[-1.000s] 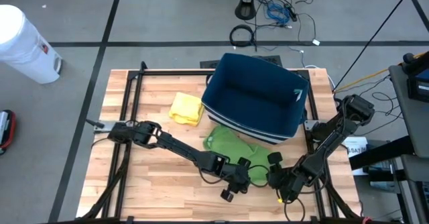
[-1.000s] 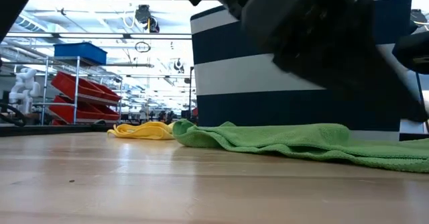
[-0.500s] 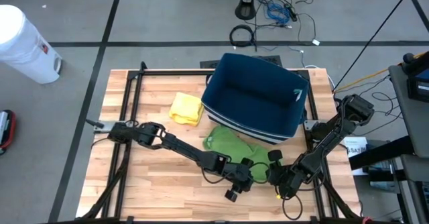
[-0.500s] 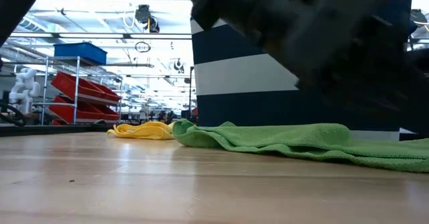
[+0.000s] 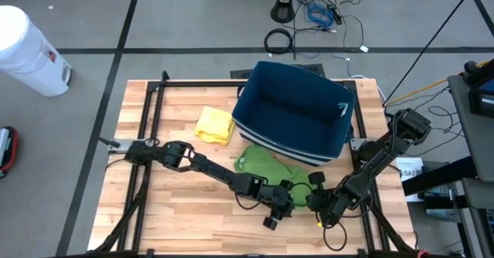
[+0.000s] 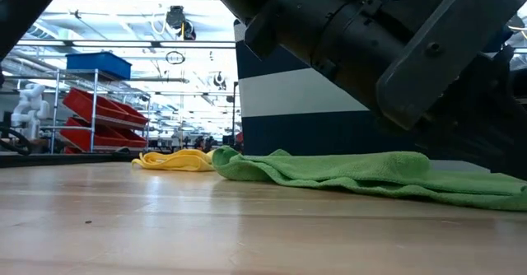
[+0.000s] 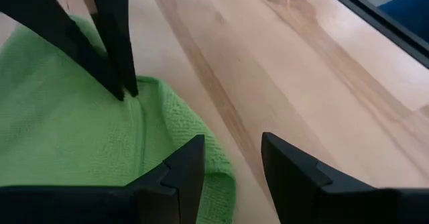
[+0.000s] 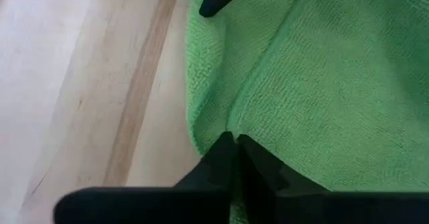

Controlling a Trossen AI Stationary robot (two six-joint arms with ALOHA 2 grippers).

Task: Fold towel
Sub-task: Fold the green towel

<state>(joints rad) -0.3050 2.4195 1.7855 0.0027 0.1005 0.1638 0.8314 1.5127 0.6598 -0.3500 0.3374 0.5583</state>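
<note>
The green towel (image 5: 266, 168) lies crumpled and unfolded on the desk (image 5: 177, 212) beside the bin (image 5: 295, 113), the right tool (image 8: 231, 158) pinched shut on its edge, the left tool (image 7: 231, 160) parted beside it, all folding ahead.

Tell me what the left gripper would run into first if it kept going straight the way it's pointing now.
Most likely the right gripper's fingers, which stand closed on the green towel just ahead of the open left gripper. The towel's edge lies under that line too, though depth is hard to judge.
</note>
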